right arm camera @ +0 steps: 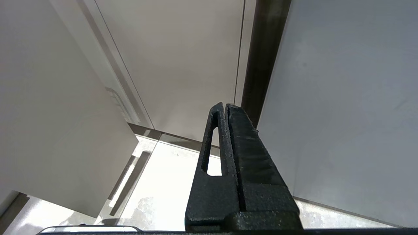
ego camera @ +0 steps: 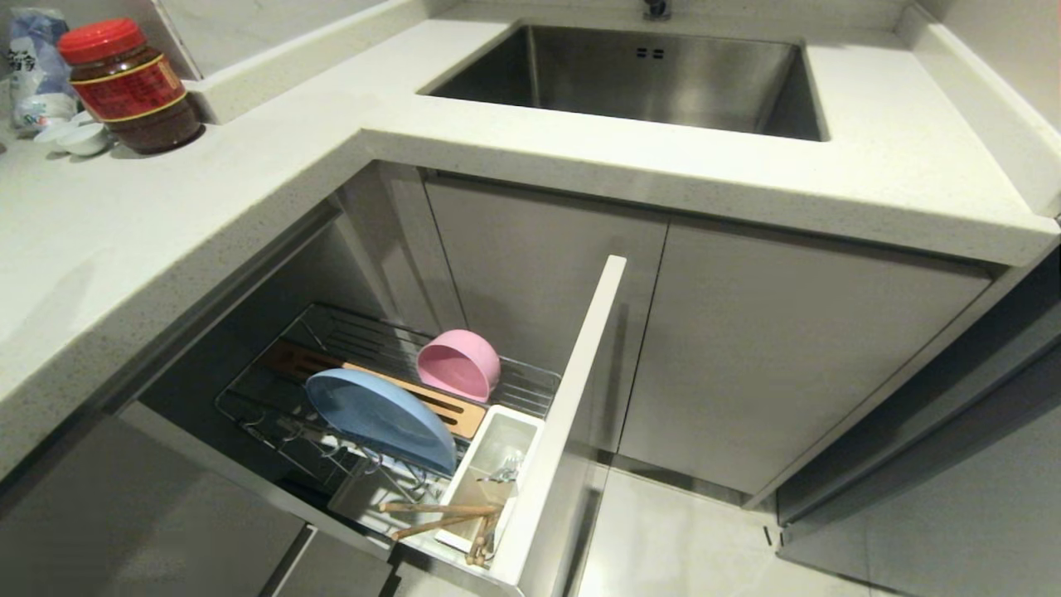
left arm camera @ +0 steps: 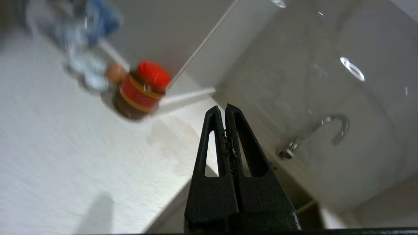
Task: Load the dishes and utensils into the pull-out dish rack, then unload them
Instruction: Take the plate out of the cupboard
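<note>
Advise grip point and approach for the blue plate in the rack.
Blue plate stands on edge in the pull-out rack, leaning, with its upper rim clear. Probably best: come from above and pinch that top rim across its thin wall, then lift out along the prongs.

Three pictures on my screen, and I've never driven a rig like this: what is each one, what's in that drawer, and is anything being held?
The wide picture is from the robot's head camera, looking down at a kitchen corner; neither arm shows in it. The pull-out dish rack stands open. In it, a light-blue plate stands on edge, a pink bowl lies on its side, and the white utensil bin holds a fork and wooden chopsticks. On the counter stands a red-lidded jar; the sink is behind.

The other two pictures are from wrist cameras. The left gripper is above the counter, jaws shut, holding nothing. The right gripper is parked by the cabinets, also shut and empty.
</note>
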`<state>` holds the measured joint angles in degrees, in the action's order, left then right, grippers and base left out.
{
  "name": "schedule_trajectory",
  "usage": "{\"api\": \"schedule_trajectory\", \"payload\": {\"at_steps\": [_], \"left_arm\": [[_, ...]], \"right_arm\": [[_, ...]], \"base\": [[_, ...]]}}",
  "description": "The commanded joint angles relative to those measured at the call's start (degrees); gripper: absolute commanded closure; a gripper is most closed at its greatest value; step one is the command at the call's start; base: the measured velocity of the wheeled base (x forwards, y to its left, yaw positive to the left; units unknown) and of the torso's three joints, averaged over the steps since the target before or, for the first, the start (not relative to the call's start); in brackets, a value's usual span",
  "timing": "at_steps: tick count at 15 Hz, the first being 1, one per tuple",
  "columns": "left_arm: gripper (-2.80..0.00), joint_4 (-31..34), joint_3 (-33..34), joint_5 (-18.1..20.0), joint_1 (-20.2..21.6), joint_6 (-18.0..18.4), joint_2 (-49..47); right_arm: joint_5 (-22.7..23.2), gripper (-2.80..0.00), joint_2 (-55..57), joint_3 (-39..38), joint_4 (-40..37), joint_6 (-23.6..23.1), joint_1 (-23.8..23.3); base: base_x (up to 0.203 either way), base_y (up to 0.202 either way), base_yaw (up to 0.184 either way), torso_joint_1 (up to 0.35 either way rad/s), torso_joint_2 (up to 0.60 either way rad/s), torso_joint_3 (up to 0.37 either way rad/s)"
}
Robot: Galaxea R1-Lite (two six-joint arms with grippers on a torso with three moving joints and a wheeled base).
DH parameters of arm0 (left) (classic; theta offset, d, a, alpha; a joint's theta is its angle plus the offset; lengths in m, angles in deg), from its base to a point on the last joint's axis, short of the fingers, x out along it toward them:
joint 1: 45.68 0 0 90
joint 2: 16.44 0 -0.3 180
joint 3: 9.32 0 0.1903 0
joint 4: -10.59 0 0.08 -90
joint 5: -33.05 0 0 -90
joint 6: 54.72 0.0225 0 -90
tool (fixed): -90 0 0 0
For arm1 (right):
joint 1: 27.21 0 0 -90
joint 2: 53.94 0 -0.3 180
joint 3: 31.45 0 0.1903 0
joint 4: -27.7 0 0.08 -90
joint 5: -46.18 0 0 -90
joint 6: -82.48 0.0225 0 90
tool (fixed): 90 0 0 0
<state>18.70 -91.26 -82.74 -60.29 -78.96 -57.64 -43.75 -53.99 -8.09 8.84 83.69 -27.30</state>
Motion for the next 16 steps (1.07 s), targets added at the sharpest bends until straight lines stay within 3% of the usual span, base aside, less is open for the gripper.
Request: {"api": "schedule_trajectory", "payload": {"at_steps": [1, 4, 7, 9, 11, 15, 16], "left_arm": [[0.00, 7.02, 0.82, 10.46, 6.39, 5.11, 12.77], [0.00, 21.75, 7.15, 19.91, 10.00, 15.44, 24.30], [0.00, 28.28, 19.36, 28.53, 13.45, 22.45, 30.63], [0.00, 29.89, 27.76, 31.82, 13.99, 28.20, 36.26], [0.00, 26.73, 37.64, 32.92, 14.16, 30.69, 40.97], [0.00, 8.47, 57.89, 32.35, 14.25, 33.07, 41.10], [0.00, 8.71, 59.60, 31.94, 14.26, 32.64, 41.08]], "right_arm": [[0.01, 0.00, -0.04, -1.49, 0.01, 0.02, 0.01], [0.01, 0.00, -0.04, -1.49, 0.06, 0.02, 0.01], [0.01, 0.00, -0.04, -1.49, 0.06, 0.02, 0.01], [0.01, 0.00, -0.04, -1.49, 0.05, 0.02, 0.01], [0.01, 0.00, -0.04, -1.49, 0.06, 0.02, 0.01], [0.01, 0.00, -0.04, -1.49, 0.03, 0.02, 0.01], [0.01, 0.00, -0.04, -1.49, 0.06, 0.02, 0.01]], "base": [[0.000, 0.000, 0.000, 0.000, 0.00, 0.000], [0.000, 0.000, 0.000, 0.000, 0.00, 0.000], [0.000, 0.000, 0.000, 0.000, 0.00, 0.000], [0.000, 0.000, 0.000, 0.000, 0.00, 0.000], [0.000, 0.000, 0.000, 0.000, 0.00, 0.000], [0.000, 0.000, 0.000, 0.000, 0.00, 0.000], [0.000, 0.000, 0.000, 0.000, 0.00, 0.000]]}}
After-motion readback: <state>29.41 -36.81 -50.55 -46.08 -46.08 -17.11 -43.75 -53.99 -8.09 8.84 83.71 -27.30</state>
